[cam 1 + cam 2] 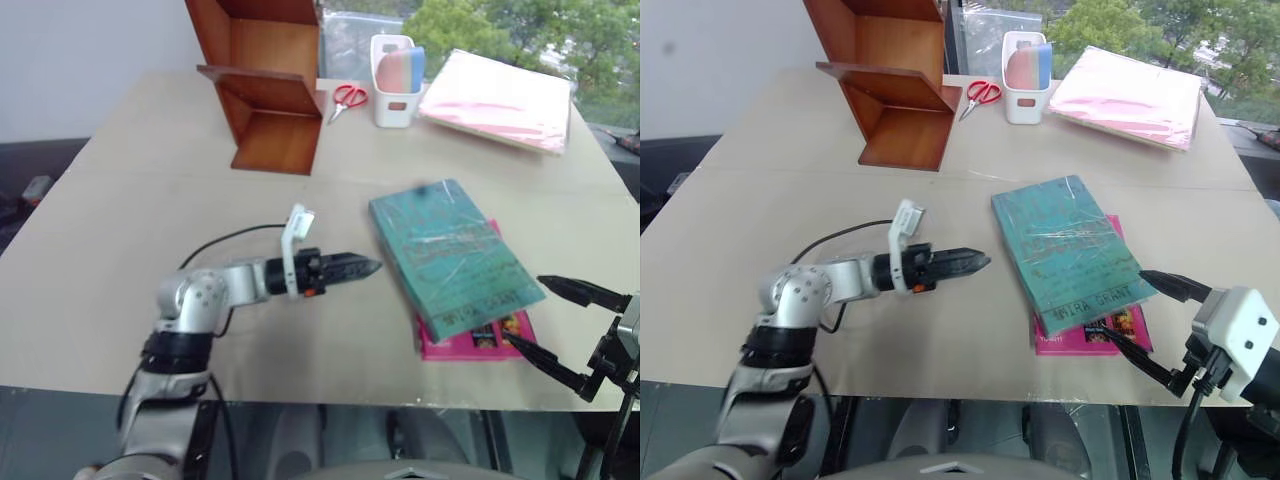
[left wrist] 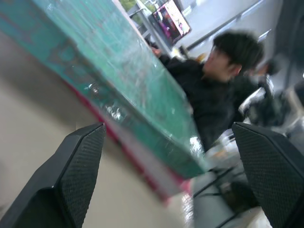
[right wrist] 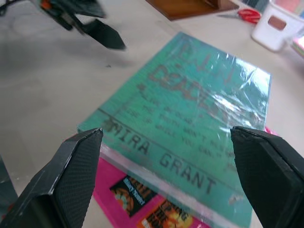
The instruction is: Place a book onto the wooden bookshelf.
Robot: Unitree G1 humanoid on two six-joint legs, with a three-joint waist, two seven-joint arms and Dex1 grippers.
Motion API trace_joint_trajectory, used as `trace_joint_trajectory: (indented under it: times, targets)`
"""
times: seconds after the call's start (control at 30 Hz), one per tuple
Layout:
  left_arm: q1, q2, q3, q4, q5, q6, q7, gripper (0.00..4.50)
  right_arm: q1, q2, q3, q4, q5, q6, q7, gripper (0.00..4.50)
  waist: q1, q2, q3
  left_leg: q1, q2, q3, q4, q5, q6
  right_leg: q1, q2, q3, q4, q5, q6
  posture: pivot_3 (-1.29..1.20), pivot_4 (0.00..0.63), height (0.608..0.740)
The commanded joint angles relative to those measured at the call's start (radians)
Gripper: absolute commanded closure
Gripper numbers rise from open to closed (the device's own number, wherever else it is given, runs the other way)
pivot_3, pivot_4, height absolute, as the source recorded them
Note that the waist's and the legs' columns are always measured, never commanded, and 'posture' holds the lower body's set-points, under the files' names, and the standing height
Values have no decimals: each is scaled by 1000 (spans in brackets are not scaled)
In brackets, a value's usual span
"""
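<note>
The teal-green book (image 1: 450, 255) lies flat on the table's right side, on top of a magenta-pink book (image 1: 478, 340). My left gripper (image 1: 360, 267) points level toward the teal book's left edge, a short gap away. In the left wrist view its fingers (image 2: 78, 161) stand wide apart, open and empty, with the book's edge (image 2: 142, 95) ahead. My right gripper (image 1: 1122, 302) is open at the book's near right corner, holding nothing; its fingers (image 3: 71, 171) frame the cover (image 3: 190, 109). The wooden bookshelf (image 1: 265, 85) stands at the far left-centre of the table.
Red scissors (image 1: 348, 97) and a white holder (image 1: 395, 80) sit right of the shelf. A pale pink folder stack (image 1: 500, 100) lies at the far right. A person in dark clothes (image 2: 223, 85) is beyond the table. The table's front edge (image 1: 300, 403) is close below both arms.
</note>
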Motion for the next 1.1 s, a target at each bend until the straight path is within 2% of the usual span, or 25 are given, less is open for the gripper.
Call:
trace_joint_trajectory:
  times: [0.03, 0.2, 0.37, 0.77, 1.0, 1.1]
  targets:
    - [-40, -87, 75, 66, -43, 81, 149, 0, 16, 8, 20, -42, -21, -40, -33, 85, 0, 0, 0, 0, 0, 0, 0, 0, 0, 0, 0, 0, 0, 0, 0, 0, 150, 740]
    - [-46, -163, 164, 122, -77, 201, 284, 0, 53, 16, 18, -78, -14, -48, -61, 85, -2, 0, 0, 0, 0, 0, -1, 0, 0, 0, 0, 0, -1, 2, -3, 0, 150, 740]
    - [-62, -195, 197, 157, -68, 245, 328, 0, 63, 12, 21, -98, -13, -45, -88, 85, -1, 0, 0, 0, -1, 0, 0, 0, 0, 1, -1, 0, -1, 2, -3, 0, 150, 740]
    - [-193, -276, 136, 377, 72, 97, 224, 0, 56, 5, 88, -129, -43, -51, -163, 85, 0, 0, 0, 0, -2, -1, 0, 0, 0, 1, -1, -1, -1, 2, -3, 0, 150, 740]
    - [-214, -283, 123, 411, 102, 100, 164, 0, 30, -26, 134, -129, -57, -58, -204, 85, 0, 0, 0, 0, -2, -1, -1, 0, 0, 1, -1, -1, -1, 2, -3, 0, 150, 740]
    - [-208, -293, 125, 406, 99, 113, 156, 707, 17, -31, 132, -125, -59, -53, -206, 0, 0, 0, 0, 0, -2, -1, -1, 0, 0, 1, -1, -1, -1, 2, -3, 0, 150, 740]
